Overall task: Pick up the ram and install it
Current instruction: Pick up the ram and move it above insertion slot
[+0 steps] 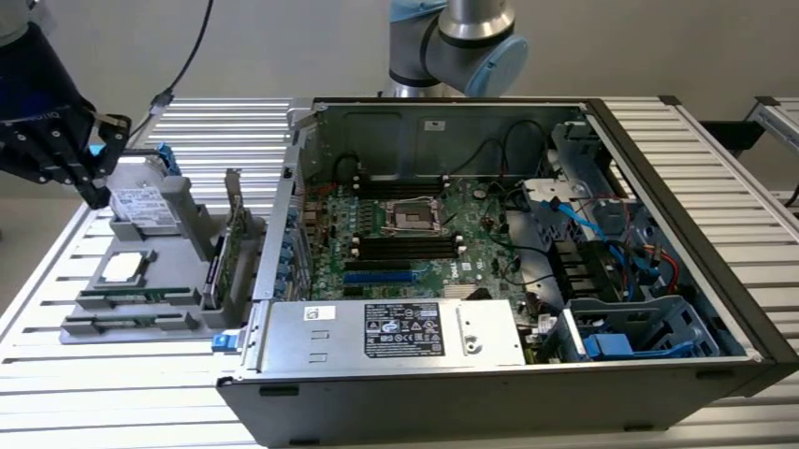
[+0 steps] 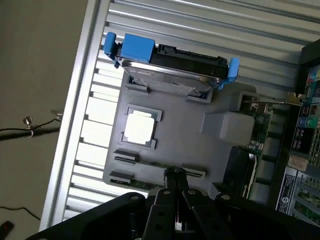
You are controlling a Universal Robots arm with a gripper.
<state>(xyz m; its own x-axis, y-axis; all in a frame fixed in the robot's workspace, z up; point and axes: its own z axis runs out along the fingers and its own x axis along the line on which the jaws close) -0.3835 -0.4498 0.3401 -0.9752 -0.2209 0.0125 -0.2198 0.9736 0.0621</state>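
Observation:
The ram [image 1: 140, 296] is a slim green stick lying in a slot near the front of the grey parts holder [image 1: 187, 224] on the exterior view's left. In the wrist view the ram [image 2: 147, 163] runs across the holder [image 2: 190, 120], just beyond my fingertips. My gripper [image 1: 94, 192] hangs above the holder's middle to front part, away from the hard drive. Seen from the wrist, the gripper [image 2: 175, 175] has its two black fingers pressed together with nothing between them. It stands well above the ram and does not touch it.
The holder also carries a hard drive with blue brackets [image 2: 170, 70], a silver CPU [image 2: 138, 127] and an upright green expansion card [image 1: 231, 243]. An open PC case [image 1: 699, 234] with motherboard memory slots [image 1: 406, 245] and a power supply [image 1: 387, 332] stands to the exterior view's right.

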